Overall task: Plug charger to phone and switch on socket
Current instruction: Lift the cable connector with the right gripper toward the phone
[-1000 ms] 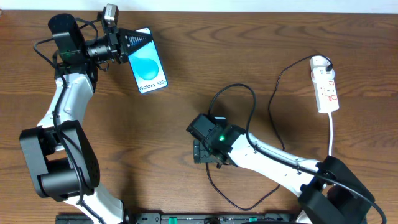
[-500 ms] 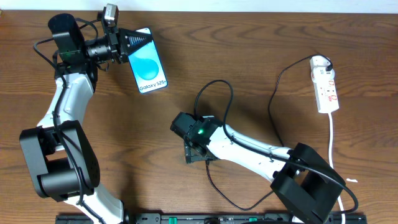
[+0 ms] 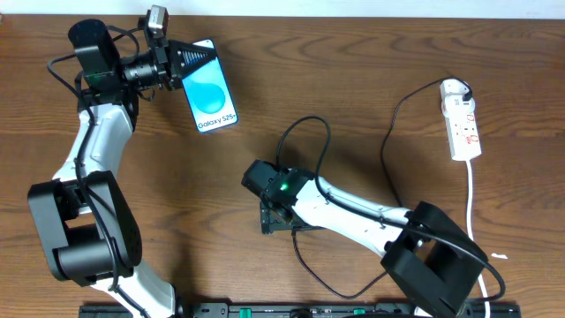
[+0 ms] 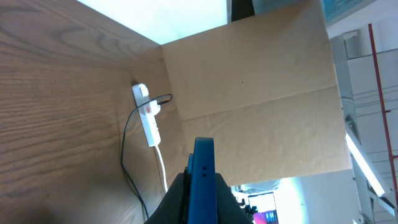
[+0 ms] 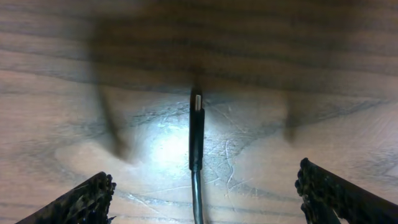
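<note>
Your left gripper (image 3: 196, 60) is clamped on the phone (image 3: 214, 95) near the far-left corner. Right gripper (image 5: 205, 186) jaws are apart, straddling the charger (image 5: 196, 134) tip toward the front edge.

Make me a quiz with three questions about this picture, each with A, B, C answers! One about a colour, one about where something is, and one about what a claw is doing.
1. What colour is the screen of the phone?
A) red B) blue C) green

2. Where is the socket?
A) touching the phone B) on the right side of the table, far from the phone C) under an arm

3. What is the right claw doing?
A) open over the charger B) shut on the phone C) shut on the socket

Answers: 1 B, the overhead view shows a bright blue screen. 2 B, the white strip lies near the right edge. 3 A, the right wrist view shows its fingers spread wide, with the plug tip lying between them.
</note>
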You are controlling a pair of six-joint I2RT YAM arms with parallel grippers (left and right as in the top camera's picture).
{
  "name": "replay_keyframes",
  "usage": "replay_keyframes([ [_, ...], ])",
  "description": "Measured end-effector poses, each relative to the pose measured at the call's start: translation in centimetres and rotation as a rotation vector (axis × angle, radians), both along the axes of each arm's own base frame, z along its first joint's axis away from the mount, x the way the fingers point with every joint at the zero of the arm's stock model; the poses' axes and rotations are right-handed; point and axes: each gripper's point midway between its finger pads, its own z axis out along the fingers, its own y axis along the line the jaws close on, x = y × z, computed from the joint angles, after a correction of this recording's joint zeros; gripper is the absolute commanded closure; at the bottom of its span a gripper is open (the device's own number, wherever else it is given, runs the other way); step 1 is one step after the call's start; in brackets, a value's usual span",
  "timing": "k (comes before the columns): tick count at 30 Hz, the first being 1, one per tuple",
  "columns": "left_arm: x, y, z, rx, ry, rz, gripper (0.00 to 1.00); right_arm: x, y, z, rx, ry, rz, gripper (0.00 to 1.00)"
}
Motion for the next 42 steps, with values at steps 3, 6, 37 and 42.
replay_keyframes([
  [3, 0.0, 0.0, 0.0, 0.0, 0.0, 0.0, 0.93, -0.2, -0.3, -0.1, -0.013, 0.007, -0.02, 0.05],
  [6, 0.0, 0.0, 0.0, 0.0, 0.0, 0.0, 0.92, -0.2, -0.4, -0.3, -0.02, 0.01, -0.031, 0.05],
  [37, 0.0, 0.0, 0.0, 0.0, 0.0, 0.0, 0.93, 0.7, -0.8, -1.7, 0.016, 0.111, -0.128, 0.68],
  [42, 0.0, 0.0, 0.0, 0.0, 0.0, 0.0, 0.93, 0.7, -0.8, -1.7, 0.016, 0.111, -0.128, 0.68],
])
